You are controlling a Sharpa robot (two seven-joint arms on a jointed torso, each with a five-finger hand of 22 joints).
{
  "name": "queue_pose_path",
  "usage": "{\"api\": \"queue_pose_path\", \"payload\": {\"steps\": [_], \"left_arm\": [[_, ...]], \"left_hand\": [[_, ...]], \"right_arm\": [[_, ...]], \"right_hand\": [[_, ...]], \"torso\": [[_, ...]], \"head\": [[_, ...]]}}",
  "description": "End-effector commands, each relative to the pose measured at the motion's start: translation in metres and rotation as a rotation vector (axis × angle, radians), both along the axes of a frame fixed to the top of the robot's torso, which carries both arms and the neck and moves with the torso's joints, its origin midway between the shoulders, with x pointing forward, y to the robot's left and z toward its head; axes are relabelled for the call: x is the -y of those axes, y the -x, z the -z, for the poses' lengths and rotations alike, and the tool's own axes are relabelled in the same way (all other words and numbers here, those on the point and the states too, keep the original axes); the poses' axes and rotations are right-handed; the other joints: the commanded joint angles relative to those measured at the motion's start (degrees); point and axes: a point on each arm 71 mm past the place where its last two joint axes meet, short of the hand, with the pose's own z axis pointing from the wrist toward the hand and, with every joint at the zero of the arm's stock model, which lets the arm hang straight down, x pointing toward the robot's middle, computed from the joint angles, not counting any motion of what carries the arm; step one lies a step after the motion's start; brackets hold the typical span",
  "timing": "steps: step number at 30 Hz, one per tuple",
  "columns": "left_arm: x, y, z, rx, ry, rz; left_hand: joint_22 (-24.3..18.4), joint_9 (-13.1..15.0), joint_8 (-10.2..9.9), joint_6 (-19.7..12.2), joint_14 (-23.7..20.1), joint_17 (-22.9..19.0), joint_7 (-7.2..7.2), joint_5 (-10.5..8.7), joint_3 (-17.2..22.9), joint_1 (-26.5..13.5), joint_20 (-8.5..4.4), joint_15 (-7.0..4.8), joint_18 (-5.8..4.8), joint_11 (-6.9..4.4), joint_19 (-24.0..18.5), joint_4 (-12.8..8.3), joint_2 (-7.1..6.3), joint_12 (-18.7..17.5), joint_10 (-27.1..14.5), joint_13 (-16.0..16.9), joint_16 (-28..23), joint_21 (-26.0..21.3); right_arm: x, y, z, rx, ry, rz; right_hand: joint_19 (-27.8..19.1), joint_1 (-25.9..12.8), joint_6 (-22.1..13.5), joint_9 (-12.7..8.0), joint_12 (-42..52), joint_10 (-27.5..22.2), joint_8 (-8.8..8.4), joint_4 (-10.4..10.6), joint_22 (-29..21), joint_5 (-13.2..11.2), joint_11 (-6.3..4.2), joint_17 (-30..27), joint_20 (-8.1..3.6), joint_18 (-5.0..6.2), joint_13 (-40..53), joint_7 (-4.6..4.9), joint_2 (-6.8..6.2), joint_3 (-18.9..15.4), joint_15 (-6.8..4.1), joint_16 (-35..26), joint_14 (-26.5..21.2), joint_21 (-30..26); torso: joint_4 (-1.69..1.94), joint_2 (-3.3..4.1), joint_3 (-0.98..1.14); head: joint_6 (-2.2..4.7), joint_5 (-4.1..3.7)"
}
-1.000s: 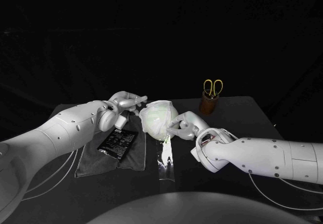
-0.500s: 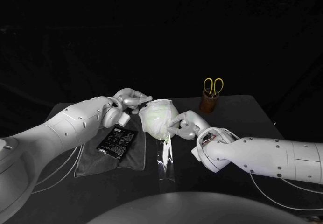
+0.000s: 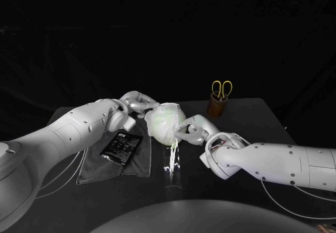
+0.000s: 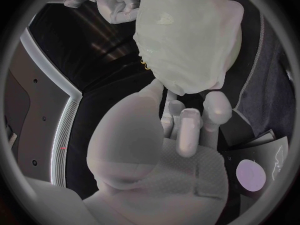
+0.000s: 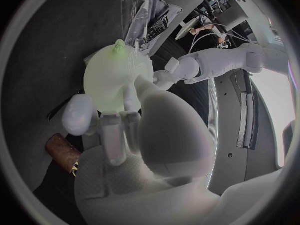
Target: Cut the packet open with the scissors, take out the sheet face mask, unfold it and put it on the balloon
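A pale green balloon [image 3: 165, 124] stands mid-table with the white sheet mask [image 3: 159, 115] draped over it. My left hand [image 3: 138, 104] is at its upper left side and pinches the mask's edge; the left wrist view has the mask [image 4: 187, 40] just past that hand's fingers [image 4: 187, 130]. My right hand [image 3: 193, 131] holds the balloon from its lower right side, thumb and fingers on the balloon [image 5: 115, 80]. The black packet [image 3: 121, 147] lies on a grey cloth [image 3: 136, 162]. Yellow-handled scissors [image 3: 222, 90] stand in a brown holder [image 3: 217, 109].
A clear film strip [image 3: 171, 167] lies on the table in front of the balloon. The grey cloth covers the left part of the table. The holder stands at the back right, behind my right hand.
My left hand has shifted a little toward the balloon's top and its fingers have closed in on the mask's edge. The right hand and the balloon have barely moved.
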Motion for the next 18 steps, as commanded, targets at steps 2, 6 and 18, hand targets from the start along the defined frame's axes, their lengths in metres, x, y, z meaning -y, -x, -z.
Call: {"api": "queue_pose_path", "payload": {"steps": [2, 6, 18], "left_arm": [[0.0054, 0.0002, -0.0024, 0.005, -0.007, 0.040], [0.0070, -0.0002, -0.0034, 0.010, -0.010, 0.042], [0.0082, -0.0017, -0.0062, 0.048, -0.036, 0.042]], "left_hand": [[0.19, -0.14, -0.33, 0.62, 0.17, 2.45, -0.03, 0.12, 0.47, 1.36, -0.50, -0.57, -0.71, -0.26, -0.06, -0.91, 0.12, 0.10, 0.33, 0.22, -0.12, 0.41], [0.34, -0.20, -0.39, 0.91, 0.25, 2.53, -0.10, 0.12, 1.19, 2.38, -0.59, -0.67, -0.74, -0.35, 0.00, -1.55, 0.42, -0.03, 0.28, 0.10, -0.14, 0.53], [2.28, 0.21, 0.99, 4.99, 2.01, 4.70, -0.29, 0.15, 6.51, 6.91, -1.14, -1.20, -1.25, -0.84, 1.95, -5.36, 1.67, -0.75, 3.19, 1.99, -0.39, 2.42]], "right_arm": [[0.0004, -0.0002, 0.0001, -0.004, 0.009, -0.005], [0.0004, -0.0002, -0.0003, -0.004, 0.009, -0.006], [0.0009, -0.0006, -0.0007, -0.004, 0.010, -0.006]], "right_hand": [[0.33, -0.32, 0.00, -0.10, 0.20, 6.29, -0.22, -0.02, 0.05, -0.32, 0.31, 15.06, -0.01, 0.19, 15.08, 0.55, 0.30, 0.31, -0.21, 0.20, 5.99, 0.39], [0.33, -0.32, 0.00, -0.10, 0.20, 6.29, -0.22, -0.02, 0.05, -0.32, 0.31, 15.06, -0.01, 0.19, 15.08, 0.55, 0.30, 0.31, -0.21, 0.20, 5.99, 0.39], [0.26, -0.43, 0.03, -0.11, 0.20, 6.29, -0.24, 0.03, -0.02, -0.33, 0.33, 15.06, 0.00, 0.21, 15.08, 0.56, 0.30, 0.28, -0.20, 0.20, 5.99, 0.32]], "torso": [[0.03, 0.04, -0.01], [0.03, 0.05, 0.01], [0.04, 0.01, 0.01]], "head": [[0.01, -0.07], [0.01, -0.07], [0.01, -0.18]]}}
